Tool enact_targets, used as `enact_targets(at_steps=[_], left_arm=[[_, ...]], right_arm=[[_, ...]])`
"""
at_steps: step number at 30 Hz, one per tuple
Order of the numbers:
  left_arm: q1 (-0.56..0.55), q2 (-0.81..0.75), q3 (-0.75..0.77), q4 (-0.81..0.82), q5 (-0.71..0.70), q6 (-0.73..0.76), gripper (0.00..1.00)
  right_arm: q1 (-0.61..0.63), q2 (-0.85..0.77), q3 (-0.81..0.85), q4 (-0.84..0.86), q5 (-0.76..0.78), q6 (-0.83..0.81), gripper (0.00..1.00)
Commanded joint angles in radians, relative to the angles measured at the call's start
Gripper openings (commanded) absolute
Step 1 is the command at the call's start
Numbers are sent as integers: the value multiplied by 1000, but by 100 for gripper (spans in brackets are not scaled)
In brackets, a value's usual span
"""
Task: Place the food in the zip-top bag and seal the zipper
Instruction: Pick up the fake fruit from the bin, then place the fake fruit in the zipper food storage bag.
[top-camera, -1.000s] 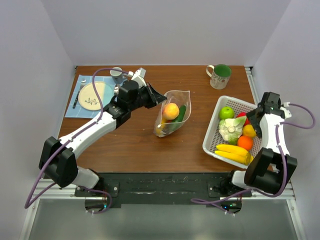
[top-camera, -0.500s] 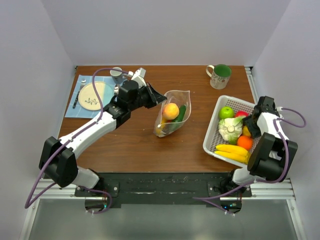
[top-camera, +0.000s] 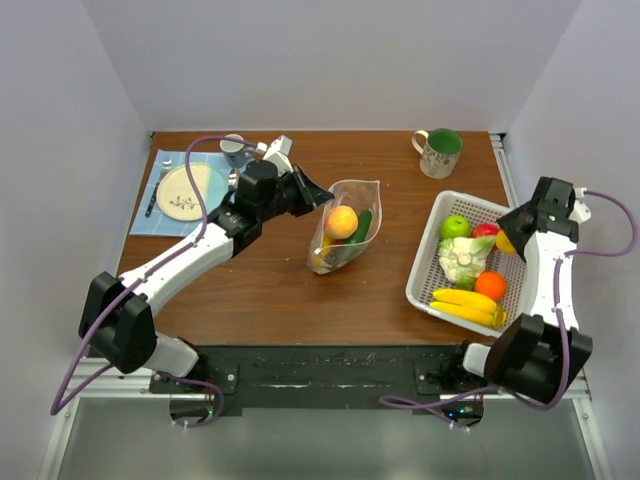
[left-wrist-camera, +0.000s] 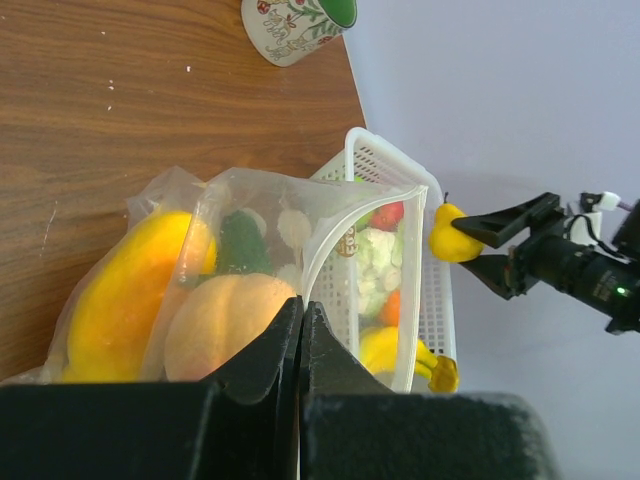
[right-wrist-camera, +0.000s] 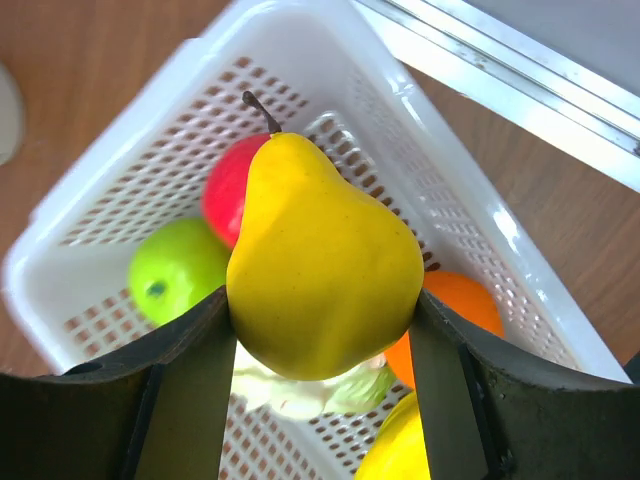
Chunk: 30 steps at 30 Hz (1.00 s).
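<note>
The clear zip-top bag (top-camera: 343, 238) stands open at mid table, holding a peach-orange fruit (top-camera: 342, 221), a green cucumber (top-camera: 362, 226) and a yellow piece. My left gripper (top-camera: 325, 197) is shut on the bag's mouth edge (left-wrist-camera: 300, 290). My right gripper (top-camera: 507, 240) is shut on a yellow pear (right-wrist-camera: 320, 265), held above the white basket (top-camera: 430, 262). The pear also shows in the left wrist view (left-wrist-camera: 448, 238). In the basket lie a green apple (right-wrist-camera: 180, 268), a red fruit (right-wrist-camera: 222, 190), an orange (right-wrist-camera: 463, 305), a cauliflower (top-camera: 462, 257) and bananas (top-camera: 465, 304).
A floral mug (top-camera: 438, 152) stands at the back right. A plate (top-camera: 185, 190) on a blue mat with cutlery and a small grey cup (top-camera: 234, 147) sit at the back left. The basket lies at the table's right edge.
My right gripper has taken the yellow pear out of the basket and lifted it up a little. The left arm and the bag have not moved.
</note>
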Motion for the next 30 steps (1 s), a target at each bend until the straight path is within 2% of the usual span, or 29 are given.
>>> enact_targets(at_steps=[1, 3, 6, 9, 12, 17, 18, 21, 27, 30], left_arm=[[6, -3, 40, 54, -11, -1, 0], [6, -3, 40, 59, -11, -6, 0], [3, -3, 38, 61, -17, -9, 0], [5, -4, 40, 62, -23, -14, 0], [3, -11, 41, 58, -35, -12, 0], [5, -8, 43, 58, -41, -15, 0], [5, -8, 43, 58, -43, -17, 0], [3, -12, 41, 58, -49, -20, 0], [5, -38, 44, 41, -61, -10, 0], [5, -43, 52, 28, -63, -3, 0]], right_arm=[[42, -65, 75, -74, -106, -57, 17], [77, -81, 107, -100, -125, -54, 17], [219, -113, 162, -123, -122, -11, 17], [498, -122, 234, -128, -83, 66, 17], [647, -102, 326, -118, -77, 112, 17], [899, -36, 486, -103, 4, 158, 17], [983, 8, 512, -107, 25, 158, 17], [1109, 105, 593, -127, 125, 158, 18], [1162, 237, 647, -172, 288, 140, 21], [1160, 261, 624, -157, 354, 118, 38]])
